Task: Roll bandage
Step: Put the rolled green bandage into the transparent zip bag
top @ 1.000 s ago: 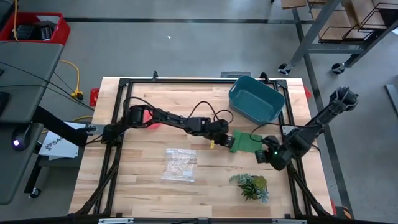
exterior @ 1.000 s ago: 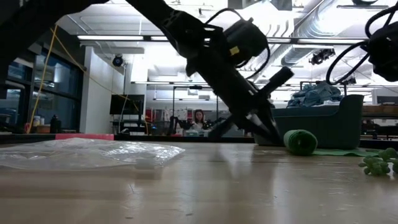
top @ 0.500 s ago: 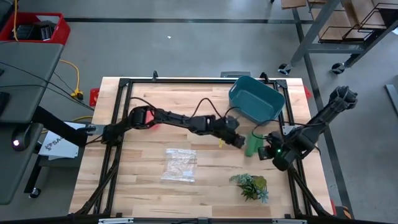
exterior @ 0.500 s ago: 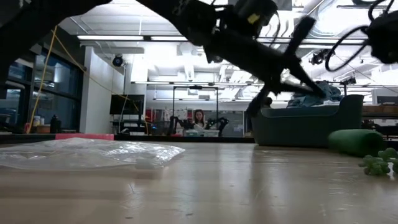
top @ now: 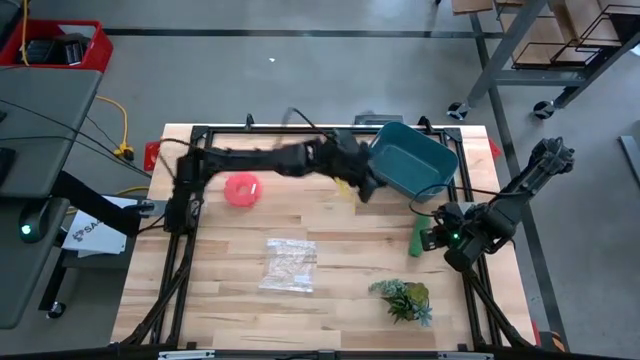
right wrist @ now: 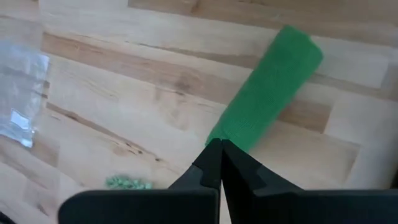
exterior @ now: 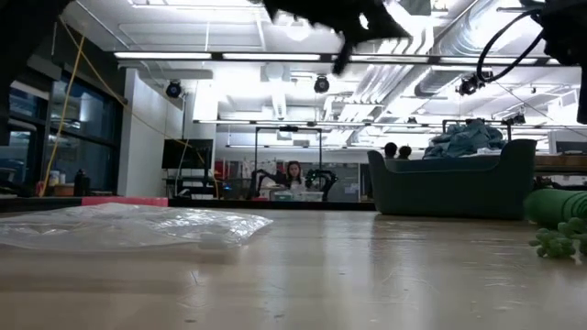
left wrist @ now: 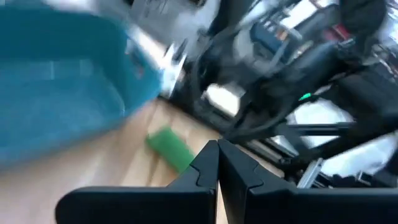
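The bandage is a short green cylinder lying on its side on the table, near the right edge and in front of the teal tub. It also shows in the right wrist view, the left wrist view and the low view. My right gripper is shut, with its fingertips at one end of the roll. My left gripper is shut and empty. It is raised above the table beside the tub's left side; in its own wrist view the closed fingers point past the roll. My right gripper's shut fingertips stand over the table at the roll's near end. I cannot tell whether they touch it. The roll lies flat on the table.
A clear plastic bag lies at the table's middle front. A leafy plant sprig lies in front of the roll. A pink round object sits at the left. Dark frame rails run along the table's edges.
My left gripper has swept toward the table's right edge, rolling the bandage up. It has then risen and drawn back toward the far edge beside the tub. The bandage has gone from part roll, part flat strip to a full cylinder, and has rolled to beneath my right gripper.
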